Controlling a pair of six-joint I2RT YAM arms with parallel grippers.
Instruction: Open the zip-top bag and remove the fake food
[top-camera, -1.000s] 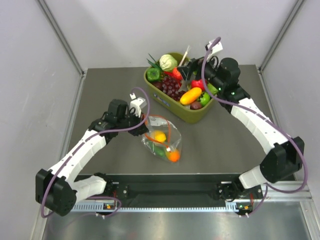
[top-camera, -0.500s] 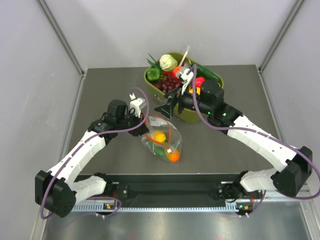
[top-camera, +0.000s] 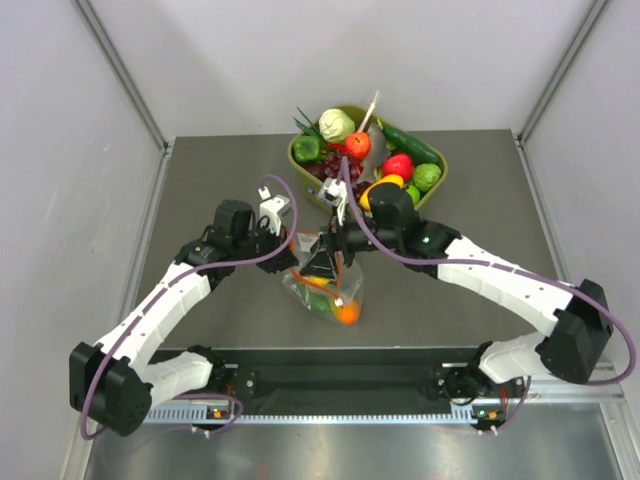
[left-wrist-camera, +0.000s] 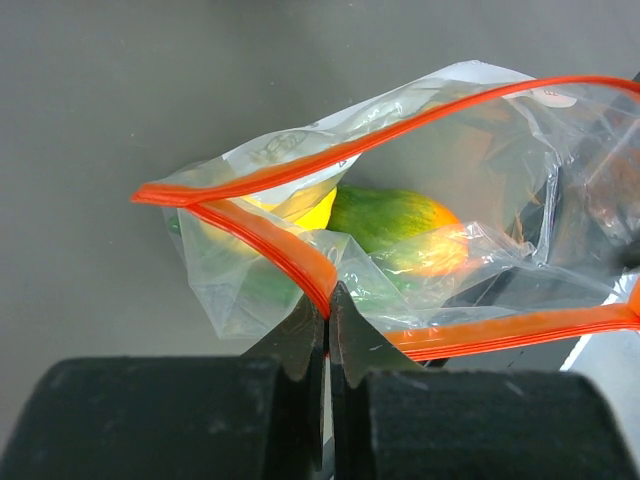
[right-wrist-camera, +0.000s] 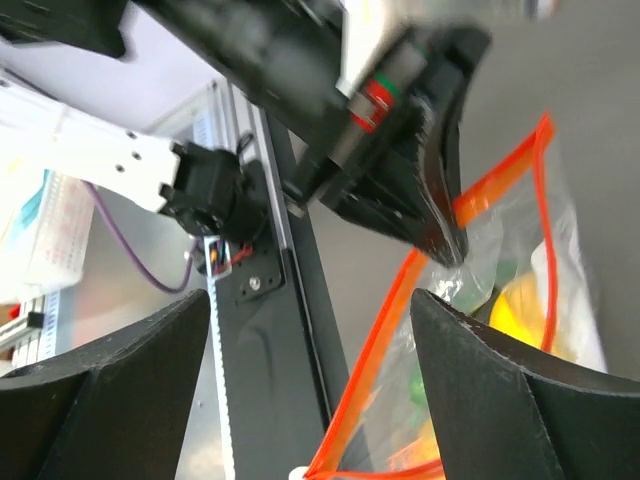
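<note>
My left gripper (left-wrist-camera: 327, 300) is pinching one lip of the zip-top bag (left-wrist-camera: 480, 170) at its orange-red strip, with the mouth gaping, on the grey table (top-camera: 200, 180). My right gripper (right-wrist-camera: 310, 300), fingers spread wide, is hanging just above that opening. The fake food (left-wrist-camera: 395, 225), including a lemon (left-wrist-camera: 315, 210), is lying inside the bag.
</note>
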